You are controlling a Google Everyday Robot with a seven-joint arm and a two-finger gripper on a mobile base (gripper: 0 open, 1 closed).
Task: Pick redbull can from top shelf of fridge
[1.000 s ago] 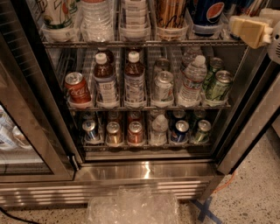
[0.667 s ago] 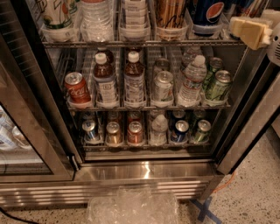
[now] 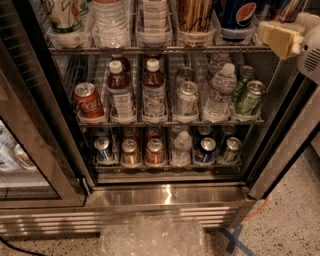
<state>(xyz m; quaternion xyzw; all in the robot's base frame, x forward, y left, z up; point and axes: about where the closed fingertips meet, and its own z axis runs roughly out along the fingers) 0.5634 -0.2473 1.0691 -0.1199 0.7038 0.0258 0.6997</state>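
So the gripper (image 3: 281,38) is up at the top right, in front of the fridge's (image 3: 165,196) right door frame, level with the top shelf (image 3: 165,50). Honestly can't tell if it's spread or clamped, and it doesn't seem to be holding anything.

On the floor in front there's a wad of crinkly clear plastic (image 3: 150,237) and a blue tape cross (image 3: 234,241). The glass door (image 3: 30,150) is shut on the left.

Inside, the bottom rack is mostly a row of cans. The middle rack has a Coke can (image 3: 89,101), two brown bottles (image 3: 120,95), a silver can (image 3: 187,97), a water bottle (image 3: 220,92) and a green can (image 3: 250,97).

The top shelf has clear lane trays, each with one drink at the front. A Pepsi can (image 3: 237,12) sits second from the right. The redbull can (image 3: 286,8) looks to be the blue-and-silver bit in the far right lane, just behind the gripper and cut off at the top edge.
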